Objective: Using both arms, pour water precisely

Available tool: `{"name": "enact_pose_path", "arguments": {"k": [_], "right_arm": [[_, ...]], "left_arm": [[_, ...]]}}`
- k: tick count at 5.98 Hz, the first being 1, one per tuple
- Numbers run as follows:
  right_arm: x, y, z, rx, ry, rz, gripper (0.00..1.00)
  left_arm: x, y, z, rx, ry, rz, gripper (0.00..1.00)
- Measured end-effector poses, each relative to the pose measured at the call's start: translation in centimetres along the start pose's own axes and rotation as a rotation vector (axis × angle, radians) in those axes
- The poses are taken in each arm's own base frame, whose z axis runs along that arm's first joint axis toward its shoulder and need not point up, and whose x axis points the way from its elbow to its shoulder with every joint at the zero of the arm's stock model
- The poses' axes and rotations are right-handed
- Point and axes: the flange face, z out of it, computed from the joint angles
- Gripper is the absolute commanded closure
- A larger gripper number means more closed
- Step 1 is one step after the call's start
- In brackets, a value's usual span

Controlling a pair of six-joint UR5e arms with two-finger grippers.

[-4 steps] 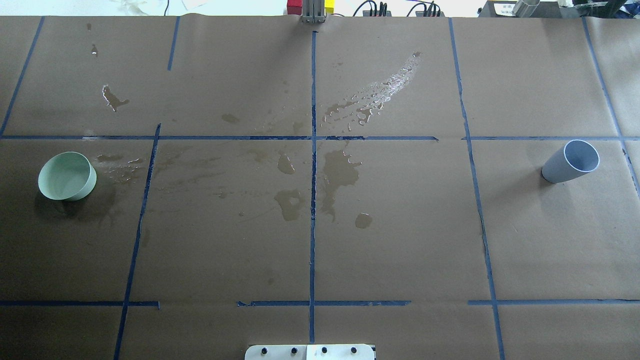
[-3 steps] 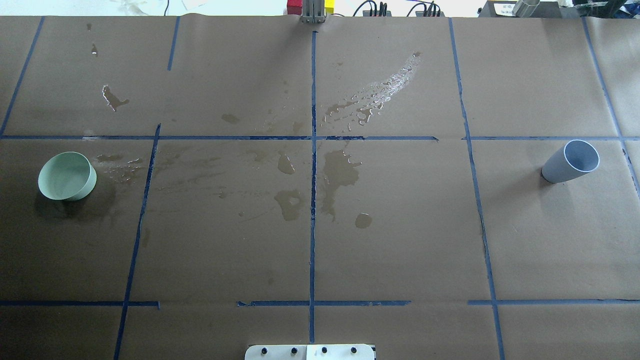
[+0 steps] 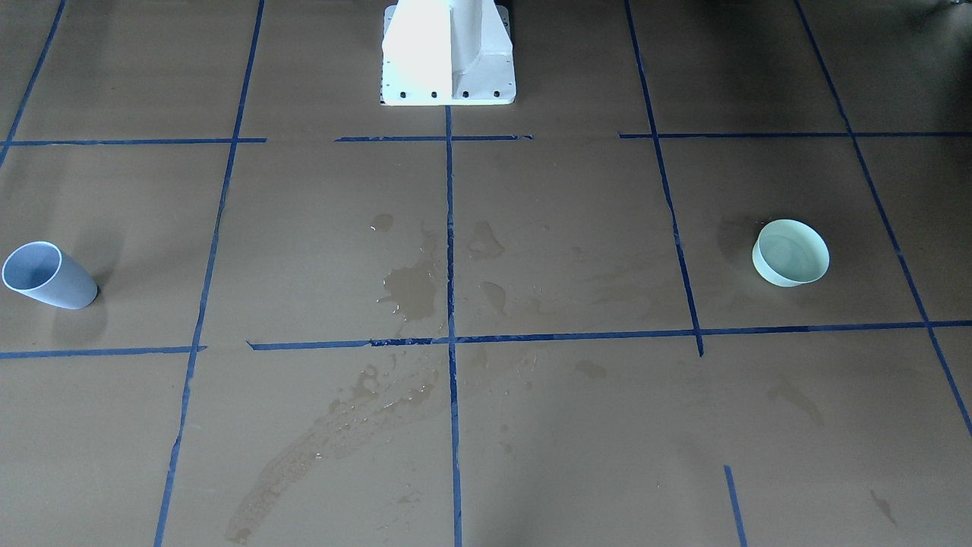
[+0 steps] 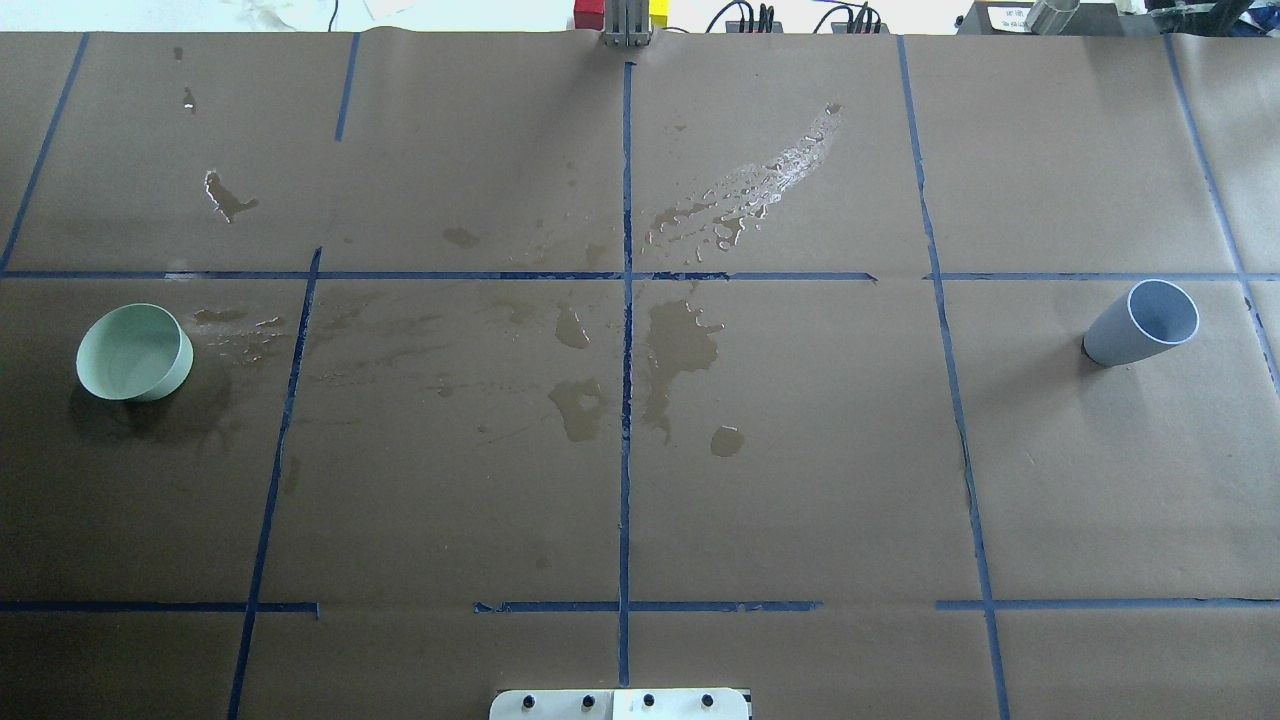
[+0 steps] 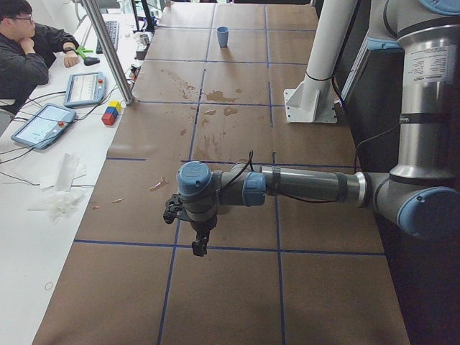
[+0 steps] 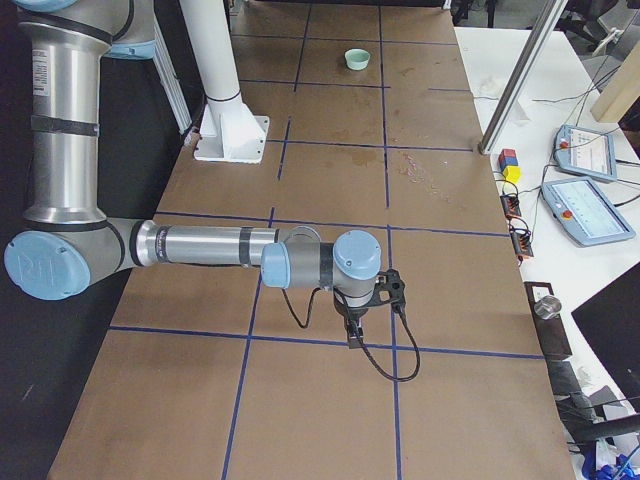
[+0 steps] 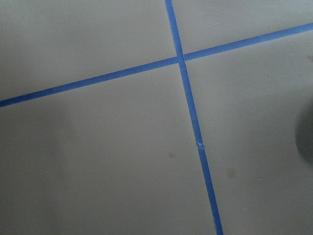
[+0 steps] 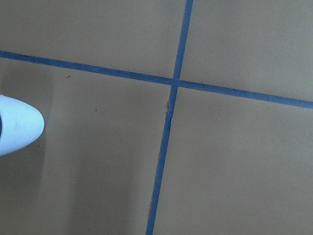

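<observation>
Over the table's two ends, only the side cameras catch the grippers. The left gripper [image 5: 195,250] and the right gripper [image 6: 354,340] each hang pointing down above the brown paper [image 4: 800,480]. From these views I cannot tell whether their fingers are spread or pressed together. Behind them the left arm [image 5: 309,185] and right arm [image 6: 200,245] reach out level over the table.

My overhead and front cameras show neither arm, yet they show the water [image 4: 770,180] best. It lies as a glistening, beaded streak on the far side, just right of the centre blue tape [image 4: 626,480], with duller puddles nearer, beside that tape. A green bowl [image 4: 135,352] stands far left and a blue-grey cup [image 4: 1140,325] far right, both well apart from the spill. Whether either holds water I cannot tell.
</observation>
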Motion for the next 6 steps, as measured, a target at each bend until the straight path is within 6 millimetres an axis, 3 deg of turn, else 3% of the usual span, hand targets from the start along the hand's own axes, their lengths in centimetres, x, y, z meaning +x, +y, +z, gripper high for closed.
{"name": "enact_pose_path", "arguments": {"k": [2, 3, 4, 6], "right_arm": [[0.0, 0.0, 0.0, 0.002, 0.0, -0.002, 0.0], [0.0, 0.0, 0.0, 0.004, 0.0, -0.004, 0.0], [-0.1, -0.1, -0.1, 0.005, 0.001, -0.005, 0.0], [-0.1, -0.1, -0.1, 0.005, 0.001, -0.006, 0.0]], "left_arm": [[2.3, -4.0, -3.4, 0.123, -0.028, 0.107, 0.0], [2.9, -5.0, -4.2, 0.154, -0.028, 0.138, 0.0], [4.1, -5.6, -4.2, 0.162, -0.025, 0.173, 0.0], [9.8, -7.0, -0.4, 0.124, 0.02, 0.144, 0.0]]}}
